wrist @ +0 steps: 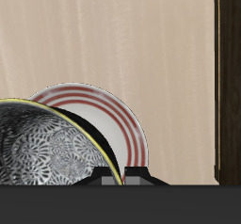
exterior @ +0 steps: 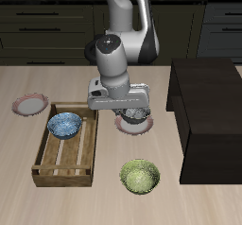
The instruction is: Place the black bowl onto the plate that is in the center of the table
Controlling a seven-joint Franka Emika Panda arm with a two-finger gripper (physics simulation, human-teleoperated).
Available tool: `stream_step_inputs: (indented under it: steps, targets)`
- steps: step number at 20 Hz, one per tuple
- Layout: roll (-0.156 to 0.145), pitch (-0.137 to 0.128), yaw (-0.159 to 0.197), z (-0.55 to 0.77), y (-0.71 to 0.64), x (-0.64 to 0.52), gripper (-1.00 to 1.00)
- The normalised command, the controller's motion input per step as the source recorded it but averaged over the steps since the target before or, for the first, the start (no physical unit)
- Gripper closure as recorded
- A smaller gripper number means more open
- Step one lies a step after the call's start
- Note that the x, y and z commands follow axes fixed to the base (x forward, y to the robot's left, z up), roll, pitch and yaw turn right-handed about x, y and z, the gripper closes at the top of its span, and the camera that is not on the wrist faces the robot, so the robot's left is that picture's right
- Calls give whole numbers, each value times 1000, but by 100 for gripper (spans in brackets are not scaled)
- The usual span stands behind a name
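Observation:
My gripper [exterior: 132,109] is shut on the rim of the black bowl [exterior: 137,116] and holds it just over the pink-rimmed plate [exterior: 125,127] in the middle of the table [exterior: 104,196]. In the wrist view the bowl's pale speckled inside [wrist: 47,152] shows close to my gripper [wrist: 132,178]. The plate [wrist: 118,115] lies under the bowl and is partly covered by it. I cannot tell whether the bowl touches the plate.
A wooden crate [exterior: 66,158] on the left in the exterior view holds a blue patterned bowl [exterior: 64,125]. A yellow-green bowl [exterior: 140,176] sits in front of the plate. A second pink-rimmed plate [exterior: 29,104] lies beyond the crate. A dark cabinet block [exterior: 208,111] stands beside the plate.

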Motion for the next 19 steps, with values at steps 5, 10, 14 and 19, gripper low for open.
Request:
stream_step_inputs:
  steps: [5,10,14,19]
  targets:
    - [33,87,37,-370,169,-75,-100]
    - [62,28,3,-39,161,-219,-100]
    - [48,-20,26,134,119,-257,-100]
    - [-14,-63,16,422,-55,-213,-100]
